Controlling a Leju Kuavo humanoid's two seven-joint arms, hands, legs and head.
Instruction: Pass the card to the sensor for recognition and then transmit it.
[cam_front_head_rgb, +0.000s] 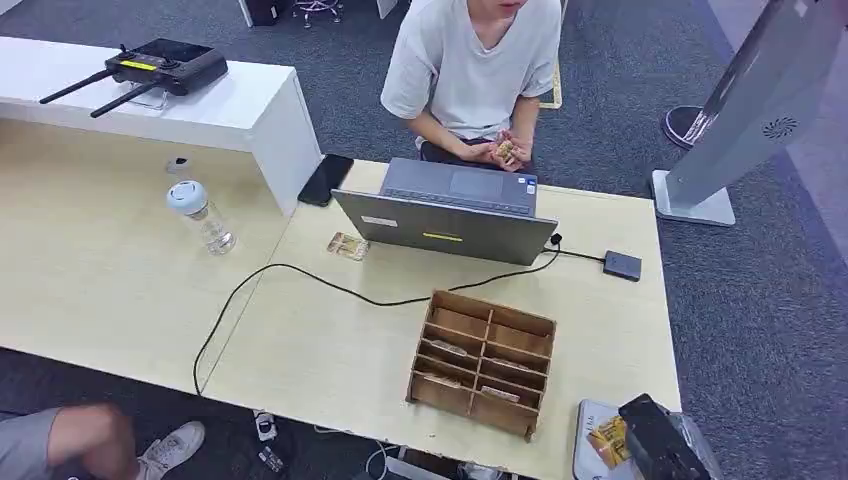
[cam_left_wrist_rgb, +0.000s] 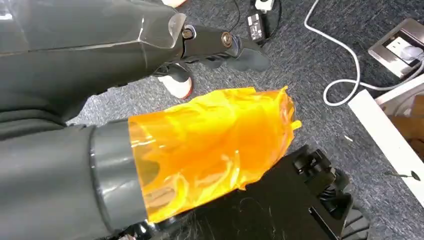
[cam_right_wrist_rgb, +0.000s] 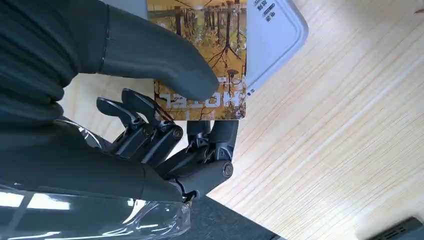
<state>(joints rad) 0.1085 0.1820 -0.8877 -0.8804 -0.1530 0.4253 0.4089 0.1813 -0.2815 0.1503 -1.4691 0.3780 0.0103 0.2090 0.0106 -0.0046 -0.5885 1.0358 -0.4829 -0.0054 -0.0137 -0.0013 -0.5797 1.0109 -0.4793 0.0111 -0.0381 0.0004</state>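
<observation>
The right hand (cam_right_wrist_rgb: 170, 125) pinches the yellow-brown card (cam_right_wrist_rgb: 210, 60) between thumb and fingers, holding it over the grey-white sensor pad (cam_right_wrist_rgb: 275, 35) at the near right corner of the wooden table (cam_front_head_rgb: 330, 340). The left hand (cam_left_wrist_rgb: 220, 47) hangs over the carpet with its thumb wrapped in orange film; whether its fingers are apart or closed cannot be told. The wooden compartment box (cam_front_head_rgb: 483, 362) holds flat cards in several slots, one per slot where visible, behind it a laptop (cam_front_head_rgb: 450, 215).
</observation>
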